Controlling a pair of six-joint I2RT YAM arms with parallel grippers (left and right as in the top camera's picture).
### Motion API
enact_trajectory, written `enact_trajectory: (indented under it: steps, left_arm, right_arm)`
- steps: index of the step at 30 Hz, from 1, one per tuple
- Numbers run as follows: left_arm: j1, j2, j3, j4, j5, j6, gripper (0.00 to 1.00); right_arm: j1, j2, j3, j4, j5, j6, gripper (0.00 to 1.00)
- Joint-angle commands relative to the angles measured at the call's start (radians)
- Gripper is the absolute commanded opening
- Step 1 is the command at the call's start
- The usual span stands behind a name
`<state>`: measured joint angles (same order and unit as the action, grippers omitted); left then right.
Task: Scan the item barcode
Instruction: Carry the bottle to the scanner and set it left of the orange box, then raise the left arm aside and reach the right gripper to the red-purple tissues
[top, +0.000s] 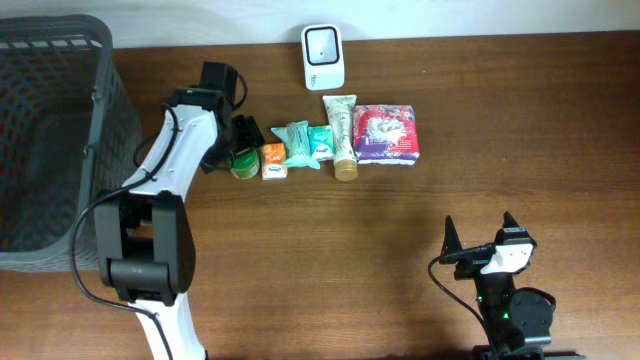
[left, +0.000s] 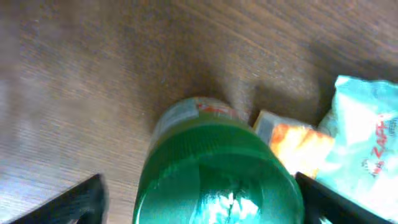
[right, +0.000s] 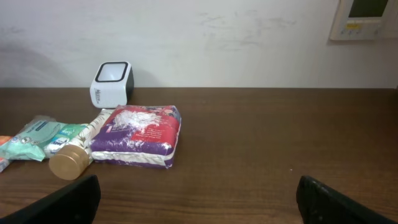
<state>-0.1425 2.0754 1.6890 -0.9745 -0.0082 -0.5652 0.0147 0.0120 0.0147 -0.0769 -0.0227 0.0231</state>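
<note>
The left gripper (top: 237, 143) is spread wide, straddling the green plastic bottle (left: 211, 168) without clamping it. The bottle sits at the nine-o'clock end of the item row, with the white box scanner (top: 323, 55) toward its one o'clock. The right gripper (top: 479, 232) gapes empty at five o'clock.
</note>
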Motion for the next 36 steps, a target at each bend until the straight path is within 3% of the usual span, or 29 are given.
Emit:
enact_trajectory:
  steps: [1, 8, 11, 13, 18, 24, 26, 28, 30, 34, 36]
  left_arm:
    - [0.006, -0.048, 0.138, -0.068, -0.010, 0.014, 0.99]
    - [0.006, -0.182, 0.361, -0.253, 0.019, 0.021, 0.99]
    - [0.006, -0.265, 0.366, -0.319, 0.019, 0.026, 0.99]
    - [0.006, -0.300, 0.366, -0.368, 0.017, 0.123, 0.99]
    - [0.006, -0.301, 0.366, -0.426, -0.155, 0.126, 0.99]
    - [0.006, -0.301, 0.366, -0.426, -0.165, 0.126, 0.99]
    - [0.006, -0.301, 0.366, -0.426, -0.165, 0.126, 0.99]
    - [0.006, -0.301, 0.366, -0.426, -0.165, 0.126, 0.99]
    - [0.006, -0.301, 0.366, -0.426, -0.165, 0.126, 0.99]
    - [0.006, -0.301, 0.366, -0.426, -0.165, 0.126, 0.99]
    - [0.006, -0.301, 0.366, -0.426, -0.165, 0.126, 0.99]
  right_arm:
    - [0.005, -0.006, -0.009, -0.001, 0.005, 0.004, 0.99]
    - [0.005, -0.006, -0.009, -0.001, 0.005, 0.004, 0.99]
    - [0.005, -0.006, -0.009, -0.001, 0.005, 0.004, 0.99]
    - [0.005, -0.006, -0.009, -0.001, 0.005, 0.004, 0.99]
    - [0.005, -0.006, -0.009, -0.001, 0.005, 0.004, 0.99]
    - [0.005, -0.006, -0.009, 0.016, 0.000, 0.005, 0.99]
    - [0.005, -0.006, -0.009, 0.100, -0.130, 0.106, 0.99]
    - [0.005, -0.006, -0.009, 0.214, -0.458, 0.473, 0.99]
    - [0.005, -0.006, -0.009, 0.286, -0.489, 0.626, 0.99]
    - [0.005, -0.005, 0.007, 0.628, -0.415, 0.692, 0.98]
    - [0.005, 0.023, 0.102, 0.592, -0.330, 0.631, 0.98]
